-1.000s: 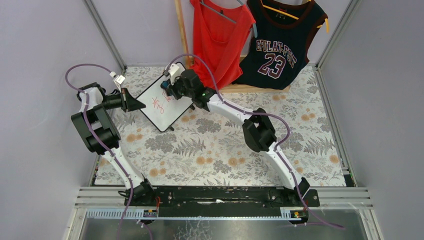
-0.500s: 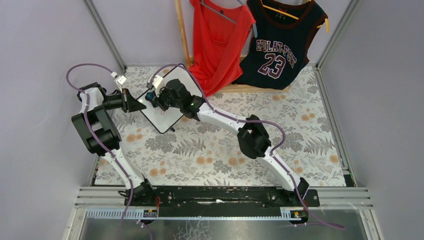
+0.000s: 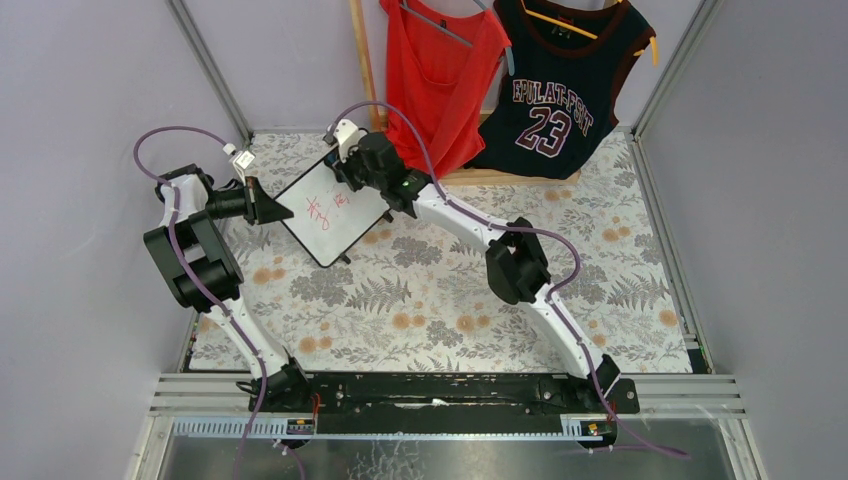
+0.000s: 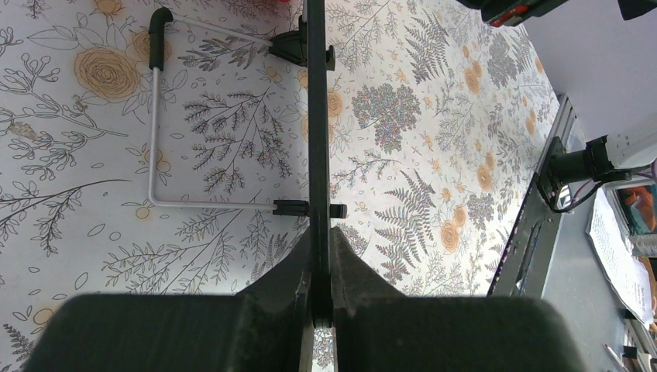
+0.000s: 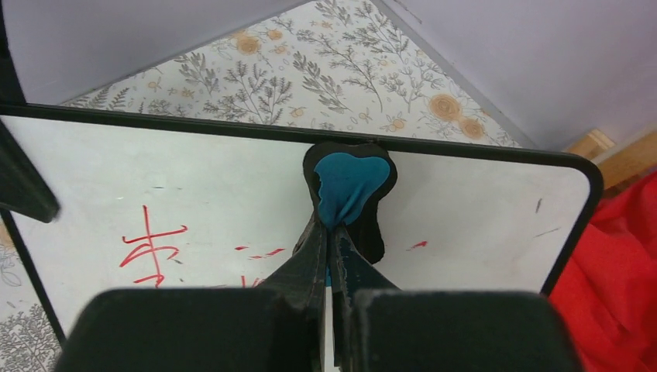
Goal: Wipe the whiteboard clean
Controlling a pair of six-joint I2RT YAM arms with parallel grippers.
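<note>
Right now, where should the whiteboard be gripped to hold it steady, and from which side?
Pinch the whiteboard by its thin black frame, edge-on from its left side, where the left gripper clamps it. The board stands propped on a wire stand, and that hold leaves its face free for the right gripper's eraser.

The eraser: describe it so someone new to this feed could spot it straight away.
Find the whiteboard at the far left of the floral table, its edge clamped by the left gripper. Near its far edge, the right gripper pinches the eraser in its shut jaws. It is the only teal-blue thing there, a small lobed pad with black backing, beyond the red writing.
</note>
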